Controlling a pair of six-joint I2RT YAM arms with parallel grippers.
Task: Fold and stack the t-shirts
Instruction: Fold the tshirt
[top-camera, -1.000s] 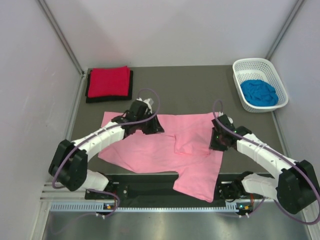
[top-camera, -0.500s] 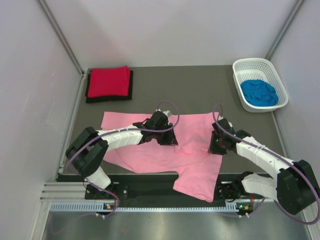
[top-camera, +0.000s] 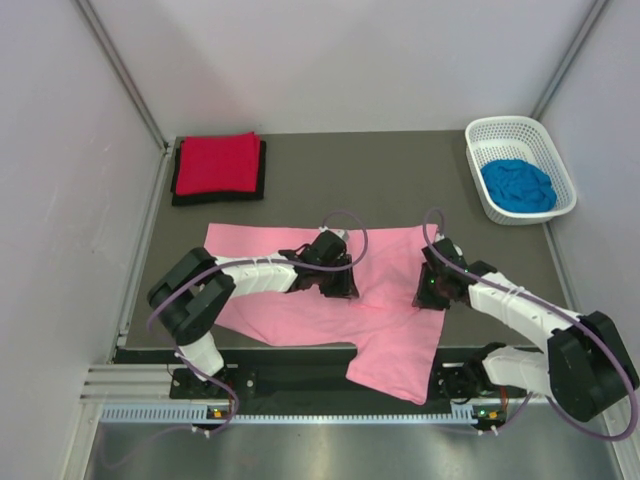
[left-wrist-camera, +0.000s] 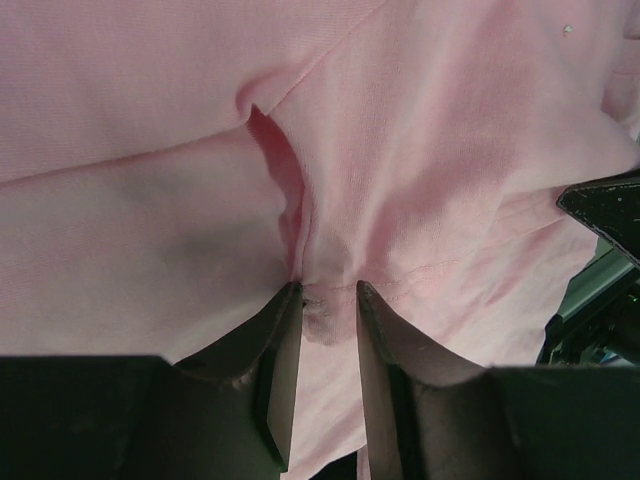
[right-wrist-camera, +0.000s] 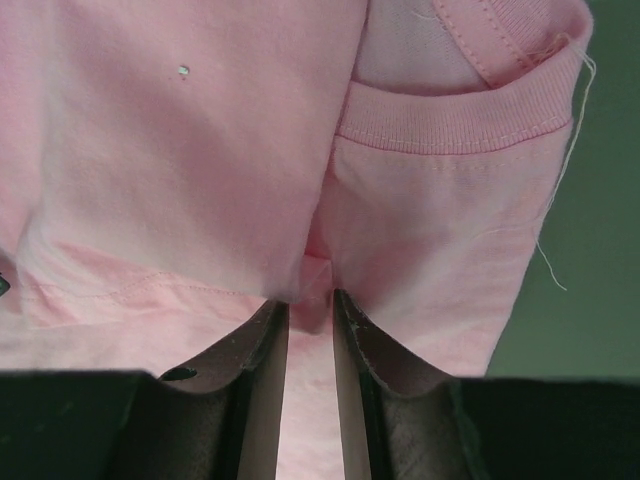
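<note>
The light pink t-shirt (top-camera: 270, 305) lies spread over the middle of the table, and its lower part hangs over the near edge. My left gripper (top-camera: 340, 283) rests on its middle and is part open around a pinch of pink cloth (left-wrist-camera: 328, 292). My right gripper (top-camera: 428, 290) is at the shirt's right edge, closing on a fold of pink cloth (right-wrist-camera: 310, 300) just below the ribbed collar (right-wrist-camera: 450, 115). The red t-shirt (top-camera: 217, 162) lies folded on the folded black t-shirt (top-camera: 215, 199) at the back left. The bright blue t-shirt (top-camera: 517, 185) lies crumpled in the basket.
A white lattice basket (top-camera: 505, 124) stands at the back right corner. White walls close in the table on the left, back and right. Bare grey table (top-camera: 390, 180) lies between the pink shirt and the back edge.
My left gripper has moved right and toward the near edge across the pink shirt, to its middle. My right gripper has barely moved.
</note>
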